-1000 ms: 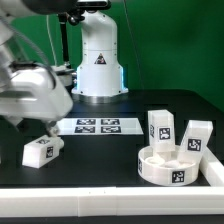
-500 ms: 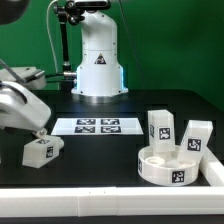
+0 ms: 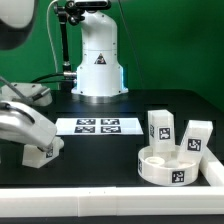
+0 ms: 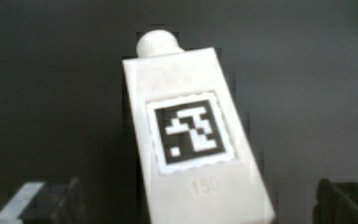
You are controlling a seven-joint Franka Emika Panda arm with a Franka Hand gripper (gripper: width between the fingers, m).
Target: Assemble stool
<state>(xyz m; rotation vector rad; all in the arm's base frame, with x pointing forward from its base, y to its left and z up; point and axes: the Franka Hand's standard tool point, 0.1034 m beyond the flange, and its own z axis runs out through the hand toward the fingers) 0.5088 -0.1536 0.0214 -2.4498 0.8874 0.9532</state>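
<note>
Hand (image 3: 42,150) has dropped over leg (image 4: 190,135) (fingers wide, untouching).

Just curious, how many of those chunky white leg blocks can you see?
3: one leg under the gripper, one leg upright in the seat, another there beside it. More may be hidden.

White leg (image 4: 190,135) with black-and-white square tag; white seat (image 3: 170,166) on black table (image 3: 90,170)

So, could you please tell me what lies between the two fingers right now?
In the wrist view, a tagged white leg lies between the open fingers, with dark table showing on either side.
</note>
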